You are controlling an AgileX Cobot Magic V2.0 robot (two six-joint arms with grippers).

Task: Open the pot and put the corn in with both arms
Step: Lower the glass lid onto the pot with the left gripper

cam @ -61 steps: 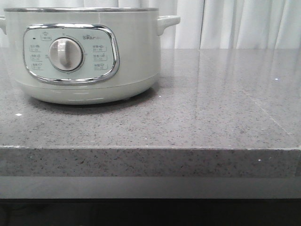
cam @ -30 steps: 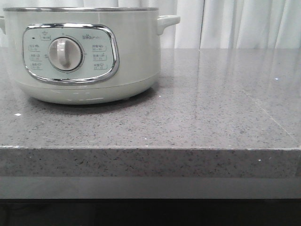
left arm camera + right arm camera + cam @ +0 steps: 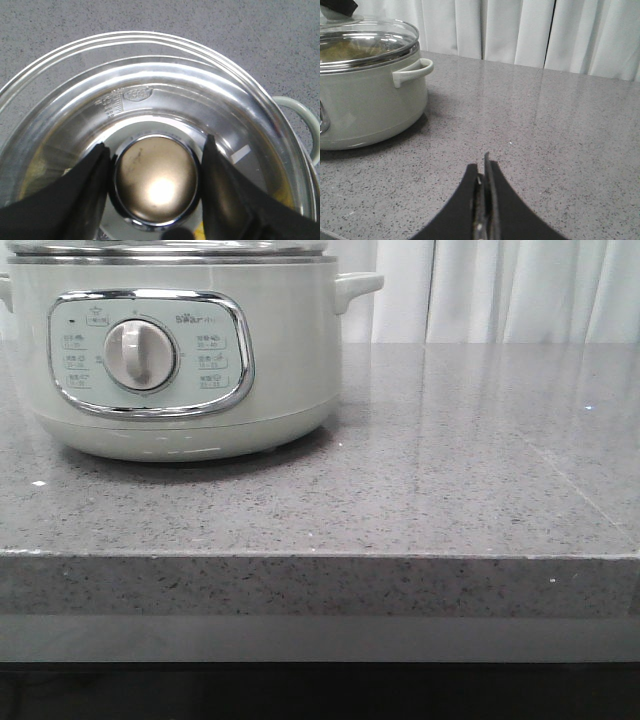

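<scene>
The pale grey-green pot (image 3: 280,350) stands at the left of the counter, its dial panel facing me. Its steel-rimmed glass lid (image 3: 150,75) lies over the pot's mouth, just at the rim (image 3: 170,246). My left gripper (image 3: 156,141) is shut on the lid's round metal knob (image 3: 157,180), one black finger on each side. A patch of bright yellow (image 3: 200,232) shows through the glass, probably the corn inside the pot; its shape is hidden. My right gripper (image 3: 482,167) is shut and empty, well above the bare counter to the right of the pot (image 3: 370,100).
The grey speckled counter (image 3: 450,460) runs right of the pot to a front edge (image 3: 320,558). White curtains (image 3: 520,30) hang behind. The pot's side handle (image 3: 412,72) sticks out toward the right arm.
The lid's steel rim has come into the top of the front view, just above the pot's rim. The pot has not moved.
</scene>
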